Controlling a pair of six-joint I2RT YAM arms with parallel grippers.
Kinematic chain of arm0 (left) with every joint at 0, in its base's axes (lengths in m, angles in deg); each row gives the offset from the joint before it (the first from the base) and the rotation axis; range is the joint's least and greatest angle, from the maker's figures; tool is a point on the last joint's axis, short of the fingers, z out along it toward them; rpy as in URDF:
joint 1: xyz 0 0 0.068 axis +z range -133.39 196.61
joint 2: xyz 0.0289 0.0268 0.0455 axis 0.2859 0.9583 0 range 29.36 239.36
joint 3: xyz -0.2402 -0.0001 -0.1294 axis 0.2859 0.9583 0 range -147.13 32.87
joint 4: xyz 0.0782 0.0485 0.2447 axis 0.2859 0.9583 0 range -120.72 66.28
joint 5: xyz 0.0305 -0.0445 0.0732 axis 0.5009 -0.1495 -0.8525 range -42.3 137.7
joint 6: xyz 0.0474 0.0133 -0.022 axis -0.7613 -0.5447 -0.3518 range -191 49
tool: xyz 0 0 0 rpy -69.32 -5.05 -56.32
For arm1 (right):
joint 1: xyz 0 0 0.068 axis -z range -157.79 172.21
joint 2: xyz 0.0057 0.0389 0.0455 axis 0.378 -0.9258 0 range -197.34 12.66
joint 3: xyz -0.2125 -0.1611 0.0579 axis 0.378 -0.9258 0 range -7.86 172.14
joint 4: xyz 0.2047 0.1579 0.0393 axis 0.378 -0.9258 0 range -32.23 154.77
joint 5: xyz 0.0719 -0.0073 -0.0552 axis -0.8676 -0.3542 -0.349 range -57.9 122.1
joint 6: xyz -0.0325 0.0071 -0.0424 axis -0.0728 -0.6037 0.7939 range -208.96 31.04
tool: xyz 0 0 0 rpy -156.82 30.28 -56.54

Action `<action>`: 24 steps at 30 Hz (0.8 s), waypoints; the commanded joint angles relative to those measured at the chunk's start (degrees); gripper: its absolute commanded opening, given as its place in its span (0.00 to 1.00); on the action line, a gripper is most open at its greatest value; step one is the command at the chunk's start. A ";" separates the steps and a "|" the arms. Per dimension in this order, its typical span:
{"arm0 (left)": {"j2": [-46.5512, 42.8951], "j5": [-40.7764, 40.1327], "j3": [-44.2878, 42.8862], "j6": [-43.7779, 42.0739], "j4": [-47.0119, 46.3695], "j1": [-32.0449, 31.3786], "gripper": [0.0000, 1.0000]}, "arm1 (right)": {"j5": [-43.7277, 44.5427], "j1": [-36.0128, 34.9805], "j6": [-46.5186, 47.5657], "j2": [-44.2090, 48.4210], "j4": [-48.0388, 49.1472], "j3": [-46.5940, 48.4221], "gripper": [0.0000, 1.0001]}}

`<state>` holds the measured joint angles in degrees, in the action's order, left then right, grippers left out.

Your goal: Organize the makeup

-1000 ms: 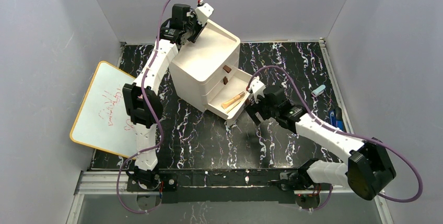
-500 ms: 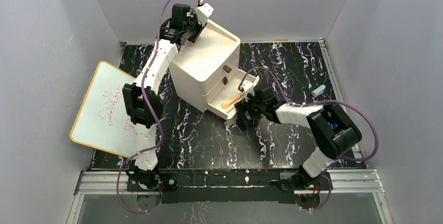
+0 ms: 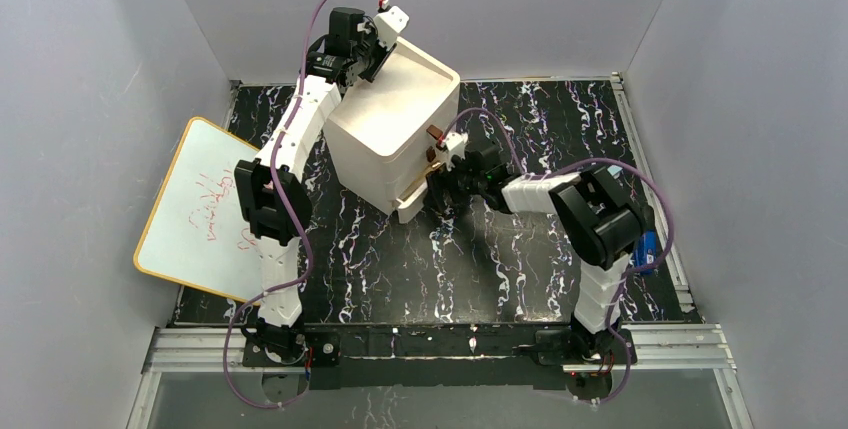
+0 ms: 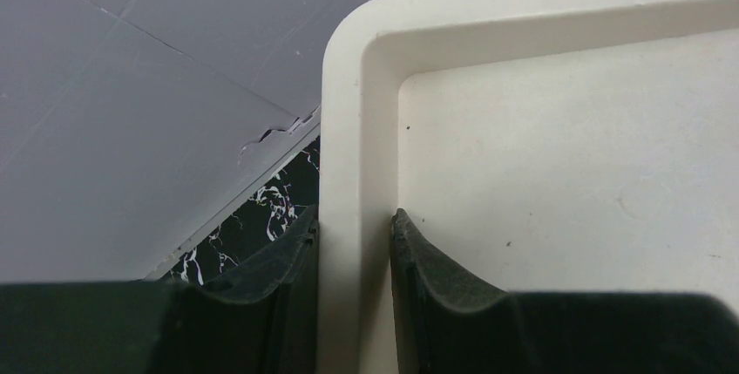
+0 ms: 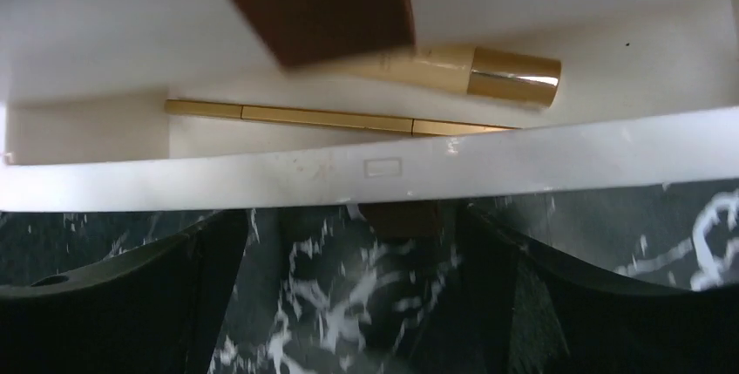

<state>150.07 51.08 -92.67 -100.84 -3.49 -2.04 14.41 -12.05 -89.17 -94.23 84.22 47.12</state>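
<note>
The white three-drawer box (image 3: pixel 395 124) stands at the back centre. Its bottom drawer (image 3: pixel 412 201) is out only a little. In the right wrist view a thin gold stick (image 5: pixel 331 119) and a beige gold-capped tube (image 5: pixel 475 69) lie inside the drawer, behind its white front wall (image 5: pixel 540 160). My right gripper (image 3: pixel 437 189) is open against the drawer front, its fingers either side of the brown handle (image 5: pixel 396 217). My left gripper (image 3: pixel 378 44) is shut on the box's back-left rim (image 4: pixel 349 86). The compact, powder disc, sponge and pad are out of view.
A whiteboard (image 3: pixel 200 209) leans at the table's left edge. A blue object (image 3: pixel 648 246) lies at the right edge behind my right arm. Brown handles (image 3: pixel 436 133) of the upper drawers face my right gripper. Grey walls enclose the table.
My right gripper has moved left against the bottom drawer and the drawer has slid most of the way into the box. The left arm has not moved.
</note>
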 commanded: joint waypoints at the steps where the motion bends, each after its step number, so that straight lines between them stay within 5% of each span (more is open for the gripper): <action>1: 4.86 0.64 3.72 -4.26 13.95 -4.02 0.00 | -1.88 -2.08 -6.37 -4.39 14.85 5.45 0.99; 10: 4.36 0.40 4.43 -4.21 13.41 -3.89 0.00 | -1.60 -6.02 -7.00 -8.19 23.28 8.39 0.99; 20: -0.45 6.31 4.13 -1.83 12.88 0.47 0.01 | -1.01 -6.39 -0.67 2.92 13.74 1.60 0.99; 22: -1.60 8.96 3.73 -1.67 13.34 1.79 0.14 | -0.38 -6.40 0.94 5.67 9.95 0.70 0.99; 24: -2.63 10.12 3.61 -0.87 13.02 2.83 0.46 | 0.77 -6.39 3.09 8.09 6.08 0.43 0.99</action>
<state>149.39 55.60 -91.66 -101.28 -4.56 -0.12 15.15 -17.54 -91.53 -92.72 93.77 47.53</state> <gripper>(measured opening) 0.293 0.985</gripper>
